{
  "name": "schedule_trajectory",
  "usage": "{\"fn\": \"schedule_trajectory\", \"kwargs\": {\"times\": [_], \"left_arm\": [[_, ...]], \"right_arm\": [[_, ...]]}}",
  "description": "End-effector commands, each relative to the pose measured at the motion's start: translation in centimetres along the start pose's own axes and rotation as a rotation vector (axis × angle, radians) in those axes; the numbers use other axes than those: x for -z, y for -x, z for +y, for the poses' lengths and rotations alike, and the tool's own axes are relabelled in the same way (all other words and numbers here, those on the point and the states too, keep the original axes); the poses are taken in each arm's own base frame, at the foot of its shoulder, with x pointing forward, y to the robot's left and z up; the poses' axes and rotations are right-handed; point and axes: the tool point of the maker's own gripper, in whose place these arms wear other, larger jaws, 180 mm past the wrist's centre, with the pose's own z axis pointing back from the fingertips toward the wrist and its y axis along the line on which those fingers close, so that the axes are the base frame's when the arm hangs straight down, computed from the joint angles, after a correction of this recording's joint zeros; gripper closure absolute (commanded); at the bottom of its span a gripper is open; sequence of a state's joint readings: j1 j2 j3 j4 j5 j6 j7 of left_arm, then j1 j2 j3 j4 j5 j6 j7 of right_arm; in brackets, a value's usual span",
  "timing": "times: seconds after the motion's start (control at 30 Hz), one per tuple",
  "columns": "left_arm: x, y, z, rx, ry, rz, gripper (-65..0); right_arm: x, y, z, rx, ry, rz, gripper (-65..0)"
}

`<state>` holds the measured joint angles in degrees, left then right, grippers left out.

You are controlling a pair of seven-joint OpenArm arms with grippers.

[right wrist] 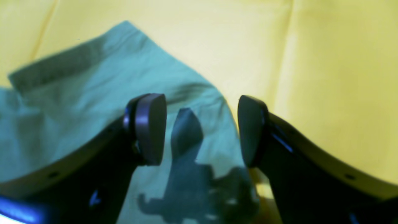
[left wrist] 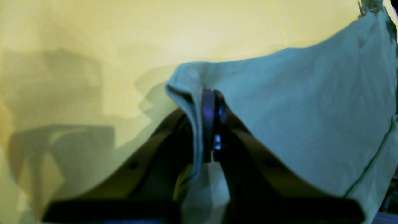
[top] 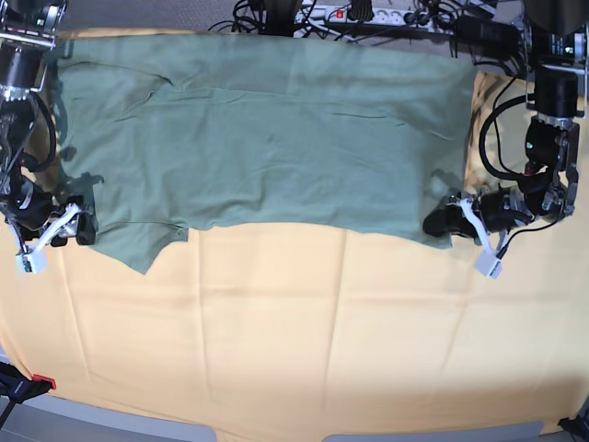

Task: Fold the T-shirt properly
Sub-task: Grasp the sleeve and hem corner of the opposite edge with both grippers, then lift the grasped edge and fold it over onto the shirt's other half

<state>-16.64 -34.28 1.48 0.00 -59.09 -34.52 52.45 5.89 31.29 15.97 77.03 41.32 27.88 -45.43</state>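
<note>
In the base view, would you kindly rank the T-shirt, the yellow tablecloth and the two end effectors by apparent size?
1. Yellow tablecloth, largest.
2. T-shirt.
3. Left end effector and right end effector: both far smaller and look much alike, so I would not rank one above the other.

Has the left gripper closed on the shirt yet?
Shut on it: the left gripper pinches a fold of the T-shirt between its pads.
</note>
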Motion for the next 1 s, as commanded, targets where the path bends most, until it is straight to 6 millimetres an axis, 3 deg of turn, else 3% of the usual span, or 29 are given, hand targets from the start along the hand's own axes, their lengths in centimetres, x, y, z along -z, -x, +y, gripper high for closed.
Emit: {"fn": "schedule_trajectory", "kwargs": {"times": [0.0,0.23,0.47,0.6,0.73,0.97], "left_arm": [[-9.4,-11.1,-30.0,1.021,0.338,-0.436,0.0],[-9.4,-11.1,-30.0,1.021,0.339,-0.436,0.0],[-9.4,-11.1,-30.1,1.019,0.343,-0.437,0.0],[-9.4,-11.1,-30.1,1.02,0.343,-0.438,0.0],[-9.5,-11.2,-30.2,1.019,0.347,-0.446,0.0],[-9.7,-11.3,-30.4,1.02,0.351,-0.455,0.0]], "right_arm": [[-0.4,-2.5,-0.6,0.001,-0.018,-0.062,-37.7],[1.6,-2.3,-0.9,0.148,-0.137,-0.018,-37.7],[1.5,-0.2,0.9,0.186,-0.257,0.072,-36.9],[1.4,-0.3,1.2,0.178,-0.278,0.069,-24.3],[1.6,-1.0,0.9,0.176,-0.261,0.028,0.0],[2.0,-2.2,-1.4,0.131,-0.139,-0.051,0.0]]}}
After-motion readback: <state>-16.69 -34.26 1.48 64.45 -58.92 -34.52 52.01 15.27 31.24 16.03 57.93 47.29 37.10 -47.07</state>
